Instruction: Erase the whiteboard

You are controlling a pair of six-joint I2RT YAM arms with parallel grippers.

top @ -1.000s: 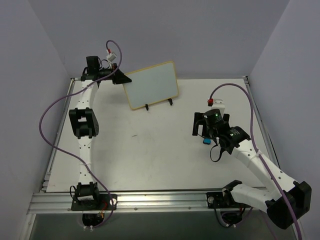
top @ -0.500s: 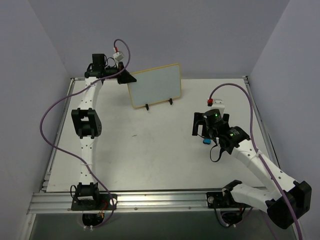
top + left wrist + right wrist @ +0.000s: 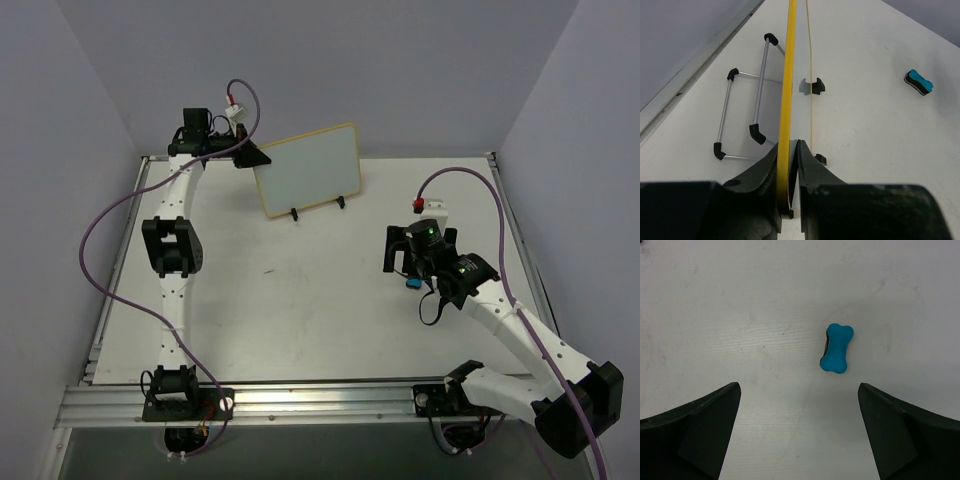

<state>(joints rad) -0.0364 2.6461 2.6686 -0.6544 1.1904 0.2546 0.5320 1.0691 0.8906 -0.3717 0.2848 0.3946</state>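
The whiteboard (image 3: pixel 305 170), white with a thin yellow frame and no writing on its face, stands tilted on the grey metal easel with black corner joints (image 3: pixel 293 213) at the back of the table. My left gripper (image 3: pixel 252 156) is shut on its upper left corner. In the left wrist view the yellow frame (image 3: pixel 786 100) runs edge-on between the jaws of the left gripper (image 3: pixel 788 147), with the easel (image 3: pixel 760 100) behind it. A blue bone-shaped eraser (image 3: pixel 836 348) lies flat on the table. My right gripper (image 3: pixel 799 390) hovers above it, open and empty.
The eraser (image 3: pixel 412 283) lies right of centre, under the right gripper (image 3: pixel 408 265), and shows far off in the left wrist view (image 3: pixel 918 82). Grey walls close in the table on three sides. An aluminium rail (image 3: pixel 300 400) runs along the near edge.
The left gripper and the whiteboard's upper corner have shifted a little to the right. The right arm has barely moved.
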